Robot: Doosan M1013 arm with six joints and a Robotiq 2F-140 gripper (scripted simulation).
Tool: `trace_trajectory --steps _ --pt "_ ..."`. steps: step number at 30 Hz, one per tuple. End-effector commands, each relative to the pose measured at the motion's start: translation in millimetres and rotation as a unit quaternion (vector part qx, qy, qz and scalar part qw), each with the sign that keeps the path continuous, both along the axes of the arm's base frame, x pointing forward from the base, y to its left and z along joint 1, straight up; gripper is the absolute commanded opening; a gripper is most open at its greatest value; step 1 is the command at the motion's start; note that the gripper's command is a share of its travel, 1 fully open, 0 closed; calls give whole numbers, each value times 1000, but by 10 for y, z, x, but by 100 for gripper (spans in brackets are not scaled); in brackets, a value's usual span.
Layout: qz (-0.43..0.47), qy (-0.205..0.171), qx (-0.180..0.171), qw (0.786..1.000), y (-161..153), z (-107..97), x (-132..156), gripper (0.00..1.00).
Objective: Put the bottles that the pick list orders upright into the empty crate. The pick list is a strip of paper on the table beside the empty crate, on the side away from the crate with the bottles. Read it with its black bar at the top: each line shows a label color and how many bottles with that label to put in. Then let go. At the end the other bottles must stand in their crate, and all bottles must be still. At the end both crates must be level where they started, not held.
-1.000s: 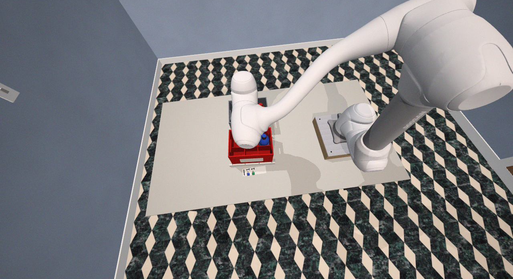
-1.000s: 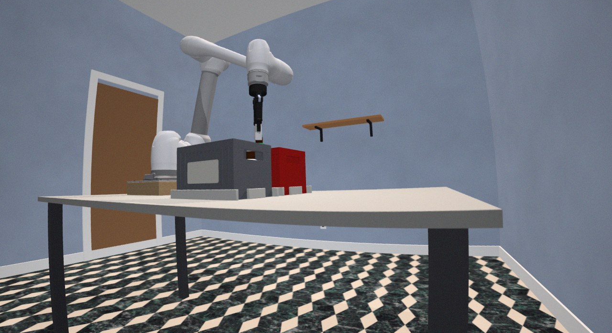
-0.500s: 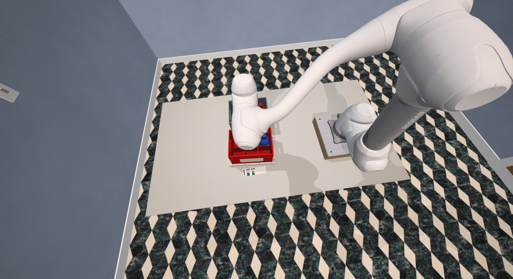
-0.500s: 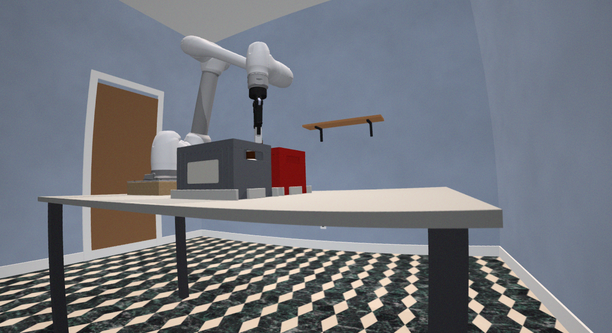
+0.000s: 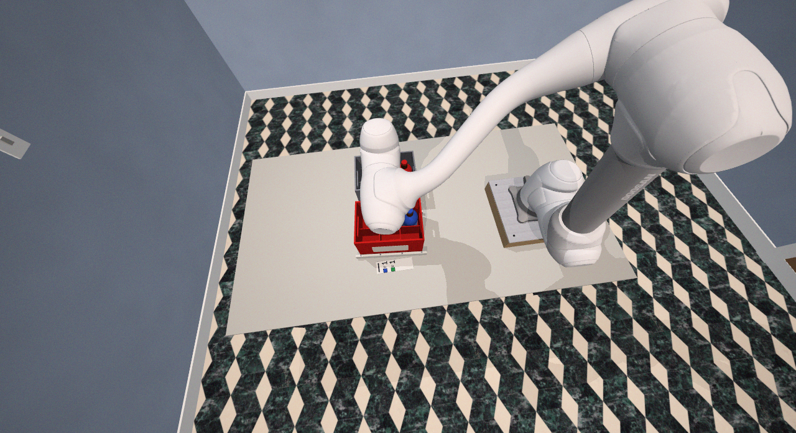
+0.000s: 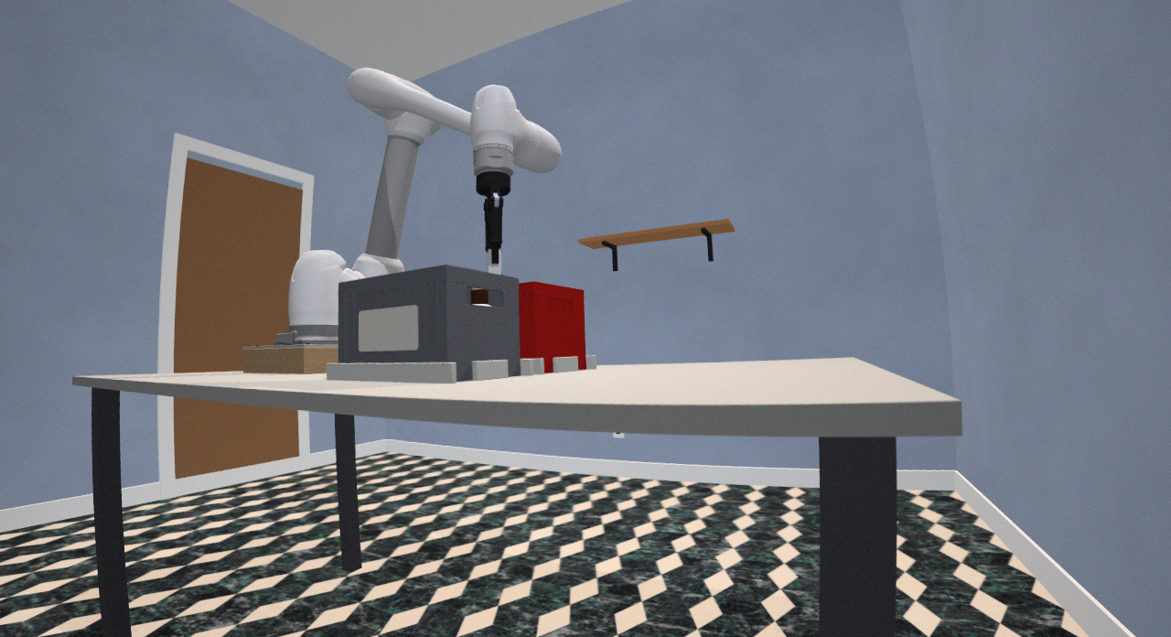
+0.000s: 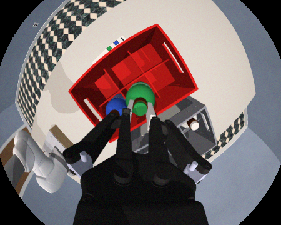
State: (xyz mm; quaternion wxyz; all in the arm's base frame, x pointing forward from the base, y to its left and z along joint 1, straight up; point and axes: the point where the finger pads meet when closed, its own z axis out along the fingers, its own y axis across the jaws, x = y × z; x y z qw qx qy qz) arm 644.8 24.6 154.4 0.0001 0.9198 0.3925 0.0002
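My gripper is shut on the neck of a green-labelled bottle. It holds the bottle upright, lowering it into a back cell of the red crate. In the exterior view the bottle is hidden behind the grey crate. A blue-labelled bottle stands in the neighbouring cell of the red crate. A red-labelled bottle and another bottle stand in the grey crate. The pick list lies in front of the red crate, showing a blue and a green mark.
Both crates stand side by side on the table, held by low grey blocks. The arm's base sits on a wooden plinth to the right. A wall shelf hangs behind.
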Motion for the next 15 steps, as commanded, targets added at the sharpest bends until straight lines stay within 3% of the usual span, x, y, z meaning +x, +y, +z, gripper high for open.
trace_trajectory --steps 1,15 --pt "0 0 0 1000 0 -34 0 0" --pt "0 0 0 1000 0 -154 0 0"
